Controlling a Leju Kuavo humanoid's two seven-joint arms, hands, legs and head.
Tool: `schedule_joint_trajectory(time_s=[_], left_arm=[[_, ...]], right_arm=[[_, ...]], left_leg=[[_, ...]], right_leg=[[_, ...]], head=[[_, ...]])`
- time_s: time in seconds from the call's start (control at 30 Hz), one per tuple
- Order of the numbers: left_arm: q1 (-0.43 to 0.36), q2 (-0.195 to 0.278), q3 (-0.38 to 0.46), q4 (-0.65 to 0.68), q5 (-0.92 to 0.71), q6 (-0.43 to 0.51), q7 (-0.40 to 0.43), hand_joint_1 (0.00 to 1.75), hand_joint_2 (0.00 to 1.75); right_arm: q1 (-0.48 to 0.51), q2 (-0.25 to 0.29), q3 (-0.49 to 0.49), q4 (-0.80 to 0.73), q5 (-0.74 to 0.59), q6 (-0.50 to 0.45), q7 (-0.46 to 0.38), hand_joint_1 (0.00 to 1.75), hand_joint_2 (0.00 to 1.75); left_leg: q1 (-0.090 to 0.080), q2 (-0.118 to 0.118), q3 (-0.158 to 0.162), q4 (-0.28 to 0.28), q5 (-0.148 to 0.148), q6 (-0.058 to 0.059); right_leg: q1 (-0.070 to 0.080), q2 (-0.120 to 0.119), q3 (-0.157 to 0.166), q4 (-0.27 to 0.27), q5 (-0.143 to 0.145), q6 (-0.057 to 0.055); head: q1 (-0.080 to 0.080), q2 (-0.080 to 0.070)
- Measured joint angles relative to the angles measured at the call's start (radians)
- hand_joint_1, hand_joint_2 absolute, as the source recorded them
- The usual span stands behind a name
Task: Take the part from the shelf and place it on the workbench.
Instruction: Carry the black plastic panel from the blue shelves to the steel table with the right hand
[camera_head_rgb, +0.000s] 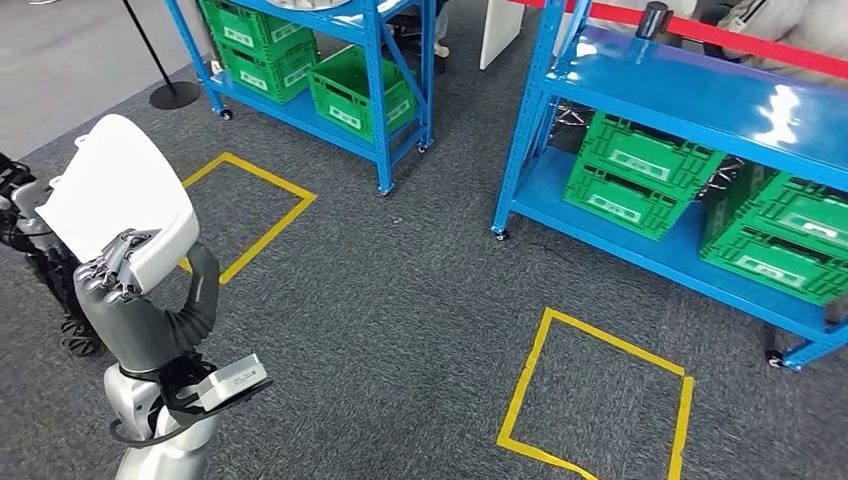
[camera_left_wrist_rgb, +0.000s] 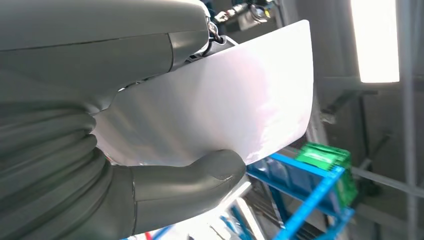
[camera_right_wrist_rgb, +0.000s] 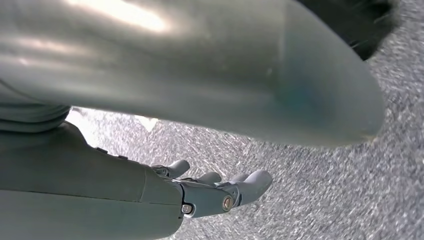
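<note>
While left hand (camera_head_rgb: 118, 272) grips white part (camera_head_rgb: 120, 190) by edge, I'd guess light, stiff, slick; right hand (camera_right_wrist_rgb: 220, 192) loose, empty.

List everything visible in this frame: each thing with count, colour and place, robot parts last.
part: one, white curved panel, held up at the left of the head view
shelf racks: two, blue, one far left, one right
crates: several, green, on the lower shelves of both racks
tape squares: two, yellow outlines on the grey carpet
stand base: one, black, far left by the rack
left hand: grey, gripping the part's lower edge
right hand: grey, over the carpet, holding nothing, fingers apart
</note>
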Motion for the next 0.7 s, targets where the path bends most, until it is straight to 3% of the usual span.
schedule_joint_trajectory(time_s=[0.03, 0.07, 0.1, 0.17, 0.23, 0.3, 0.37, 0.43, 0.5, 0.53, 0.57, 0.6, 0.67, 0.7], left_arm=[[0.000, 0.000, -0.001, 0.002, -0.001, 0.000, 0.004, 1.75, 1.75], [-0.001, 0.000, -0.001, 0.003, -0.002, 0.000, 0.006, 1.75, 1.75], [-0.002, 0.000, -0.001, 0.004, -0.004, 0.000, 0.008, 1.75, 1.75], [-0.004, 0.000, -0.002, 0.004, -0.006, 0.000, 0.011, 1.75, 1.75], [-0.007, -0.001, -0.003, 0.004, -0.008, 0.000, 0.015, 1.75, 1.75], [-0.007, 0.000, -0.003, 0.004, -0.011, 0.000, 0.021, 1.75, 1.75], [-0.011, 0.002, -0.003, 0.003, -0.013, 0.000, 0.025, 1.75, 1.75], [-0.017, 0.004, -0.004, 0.003, -0.012, 0.000, 0.027, 1.75, 1.75], [-0.018, 0.007, -0.004, 0.004, -0.008, 0.000, 0.027, 1.75, 1.75], [-0.017, 0.010, -0.004, 0.004, -0.006, 0.000, 0.026, 1.75, 1.75], [-0.017, 0.012, -0.004, 0.005, -0.005, 0.000, 0.025, 1.75, 1.75], [-0.017, 0.013, -0.004, 0.004, -0.005, 0.000, 0.025, 1.75, 1.75], [-0.019, 0.013, -0.004, 0.004, -0.004, 0.000, 0.024, 1.75, 1.75], [-0.019, 0.013, -0.004, 0.004, -0.004, 0.000, 0.024, 1.75, 1.75]], right_arm=[[0.001, 0.000, 0.000, 0.000, 0.001, 0.001, 0.000, 0.00, 0.00], [0.002, 0.000, 0.000, 0.000, 0.002, 0.002, -0.001, 0.00, 0.00], [0.002, 0.000, 0.000, 0.000, 0.003, 0.002, -0.001, 0.00, 0.00], [0.002, -0.001, 0.000, 0.000, 0.003, 0.003, -0.002, 0.00, 0.00], [-0.001, -0.001, 0.001, 0.000, 0.004, 0.003, -0.002, 0.00, 0.00], [-0.004, -0.001, 0.001, 0.000, 0.006, 0.004, -0.002, 0.00, 0.00], [-0.004, 0.000, 0.001, 0.000, 0.006, 0.004, -0.005, 0.00, 0.00], [-0.002, 0.001, 0.001, -0.001, 0.004, 0.004, -0.012, 0.00, 0.00], [0.001, 0.001, 0.001, -0.001, 0.003, 0.006, -0.019, 0.00, 0.00], [0.001, 0.001, 0.001, -0.001, 0.003, 0.007, -0.022, 0.00, 0.00], [0.001, 0.001, 0.001, -0.001, 0.004, 0.008, -0.023, 0.00, 0.00], [0.001, 0.001, 0.001, -0.001, 0.004, 0.008, -0.023, 0.00, 0.00], [0.000, 0.001, 0.001, -0.001, 0.004, 0.009, -0.024, 0.00, 0.00], [0.000, 0.001, 0.001, -0.001, 0.004, 0.009, -0.024, 0.00, 0.00]], left_leg=[[-0.001, -0.015, -0.001, 0.001, 0.001, 0.000], [-0.001, -0.030, -0.001, 0.003, 0.002, -0.001], [-0.001, -0.044, -0.002, 0.005, 0.003, -0.003], [-0.002, -0.069, -0.004, 0.010, 0.004, -0.012], [-0.002, -0.087, -0.009, 0.009, 0.008, -0.025], [-0.001, -0.098, -0.015, 0.004, 0.013, -0.037], [-0.002, -0.057, -0.034, 0.035, -0.007, -0.047], [-0.002, 0.001, -0.082, 0.141, -0.069, -0.056], [0.002, 0.018, -0.135, 0.256, -0.118, -0.064], [0.003, 0.021, -0.140, 0.274, -0.117, -0.066], [0.004, 0.025, -0.127, 0.253, -0.100, -0.067], [0.005, 0.036, -0.093, 0.195, -0.070, -0.066], [0.001, 0.079, -0.018, 0.059, -0.024, -0.057], [-0.001, 0.093, 0.005, 0.018, -0.014, -0.050]], right_leg=[[0.001, 0.002, -0.007, 0.007, 0.011, -0.002], [0.002, 0.006, 0.006, -0.025, 0.039, -0.005], [0.002, 0.017, 0.037, -0.090, 0.078, -0.009], [0.003, 0.053, 0.093, -0.212, 0.125, -0.016], [0.007, 0.066, 0.109, -0.253, 0.133, -0.025], [0.008, 0.046, 0.111, -0.258, 0.140, -0.038], [0.005, 0.023, 0.112, -0.265, 0.147, -0.051], [0.005, -0.003, 0.112, -0.268, 0.148, -0.059], [0.006, -0.031, 0.112, -0.268, 0.147, -0.062], [0.006, -0.045, 0.112, -0.268, 0.146, -0.061], [0.006, -0.059, 0.113, -0.268, 0.145, -0.060], [0.006, -0.071, 0.115, -0.267, 0.143, -0.058], [0.009, -0.093, 0.121, -0.267, 0.137, -0.050], [0.011, -0.102, 0.125, -0.268, 0.134, -0.044]], head=[[0.000, 0.000], [0.001, 0.000], [0.001, 0.000], [0.001, 0.000], [0.001, 0.000], [0.001, 0.000], [-0.003, 0.000], [-0.007, 0.000], [-0.007, 0.000], [-0.008, 0.000], [-0.008, 0.000], [-0.008, 0.000], [-0.007, 0.000], [-0.006, 0.000]])
